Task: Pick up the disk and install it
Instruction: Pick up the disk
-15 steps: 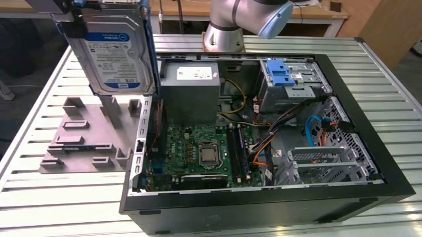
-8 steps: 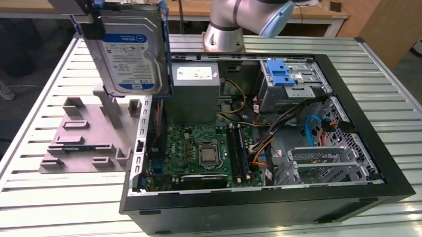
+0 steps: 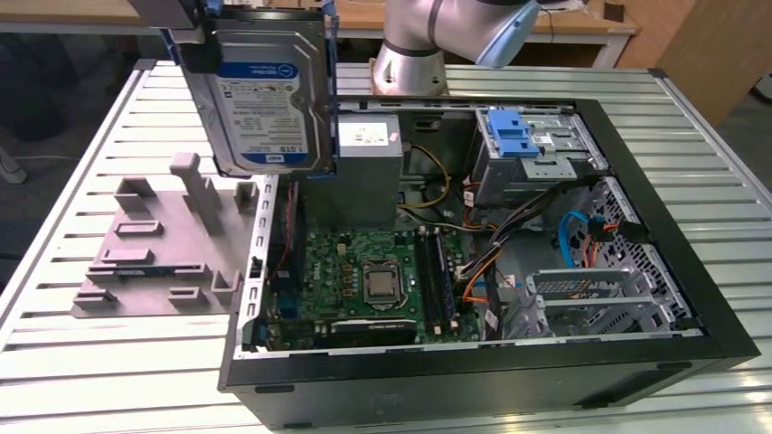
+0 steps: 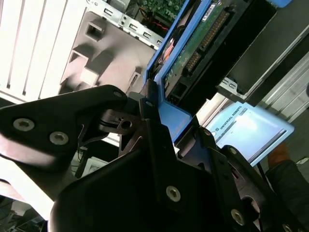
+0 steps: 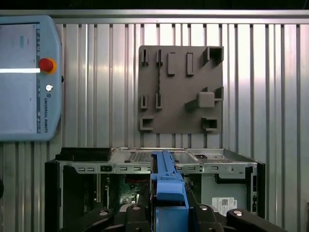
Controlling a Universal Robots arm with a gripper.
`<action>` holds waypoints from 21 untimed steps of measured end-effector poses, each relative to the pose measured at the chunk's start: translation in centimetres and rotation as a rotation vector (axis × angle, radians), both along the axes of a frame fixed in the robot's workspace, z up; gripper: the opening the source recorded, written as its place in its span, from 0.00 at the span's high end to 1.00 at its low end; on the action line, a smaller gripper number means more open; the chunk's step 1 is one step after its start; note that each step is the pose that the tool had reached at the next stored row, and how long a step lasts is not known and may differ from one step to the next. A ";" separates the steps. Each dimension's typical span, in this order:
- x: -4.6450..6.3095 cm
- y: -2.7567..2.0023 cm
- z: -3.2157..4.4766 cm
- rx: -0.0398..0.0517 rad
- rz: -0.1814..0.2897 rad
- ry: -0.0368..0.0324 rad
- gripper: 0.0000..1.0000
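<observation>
1. The tool [image 4: 166,116] is clenched on the disk [image 3: 268,99]. In the second wrist view its black fingers [image 4: 145,108] pinch the blue carrier rail from both sides.
2. The disk hangs in the air below the tool and touches nothing else. In the exterior view its long axis is close to upright and its labelled face is turned toward the camera.
3. In the exterior view it hangs over the boundary between the grey fixture plate [image 3: 157,244] on the tabletop [image 3: 72,362] and the open computer case [image 3: 675,271]. It is just beside the power-supply box [image 3: 365,172].
4. The blue-latched drive cage [image 3: 531,149] lies toward the exterior view's right of the disk, in the far corner of the case. It is well apart from the disk, with the power-supply box between them.
5. In the first wrist view the disk's blue rail [image 5: 166,179] appears edge-on between the fingers and points down into the open case.
6. As I judge it, the pick-up is done and the disk is not yet in any bay. The disk is upright, and the cage's slot appears to stand upright too.
</observation>
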State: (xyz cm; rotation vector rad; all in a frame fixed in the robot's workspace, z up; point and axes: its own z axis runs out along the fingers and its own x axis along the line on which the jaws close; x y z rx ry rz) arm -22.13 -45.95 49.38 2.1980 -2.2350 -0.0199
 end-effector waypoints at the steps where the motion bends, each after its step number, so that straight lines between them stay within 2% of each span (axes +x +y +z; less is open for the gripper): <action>1: 0.1 0.00 0.00 -0.0001 0.000 0.0000 0.64; 7: 0.8 0.00 -0.01 0.0000 0.000 0.0000 0.64; 21: 4.3 0.00 -0.03 0.0000 0.000 0.0000 0.64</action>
